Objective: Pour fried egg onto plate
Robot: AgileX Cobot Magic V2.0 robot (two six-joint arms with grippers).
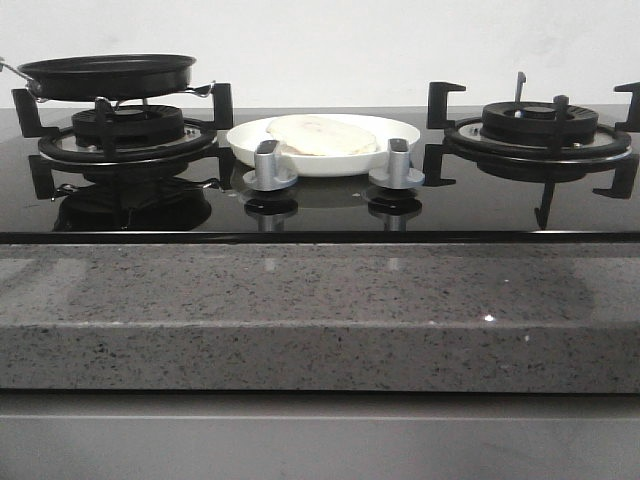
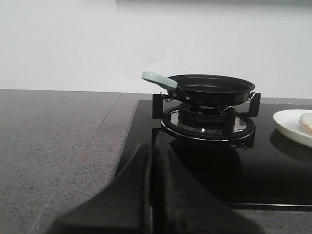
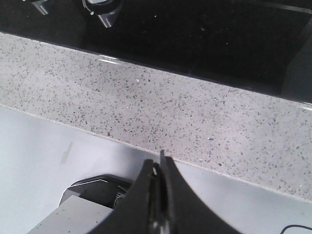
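The fried egg (image 1: 320, 135) lies pale side up on the white plate (image 1: 400, 130), which sits on the hob between the two burners. Its edge shows on the plate (image 2: 292, 127) in the left wrist view. The black frying pan (image 1: 108, 75) rests on the left burner and looks empty; its pale green handle (image 2: 158, 79) points away from the plate. My left gripper (image 2: 152, 151) is shut and empty, low over the counter short of the left burner. My right gripper (image 3: 160, 163) is shut and empty, over the counter's front edge. Neither gripper shows in the front view.
Two silver knobs (image 1: 270, 165) (image 1: 397, 165) stand in front of the plate. The right burner (image 1: 540, 125) carries nothing. The glossy black hob (image 1: 320, 205) lies behind a speckled grey stone counter (image 1: 320, 300). A grey unit (image 3: 73, 214) sits below the counter edge.
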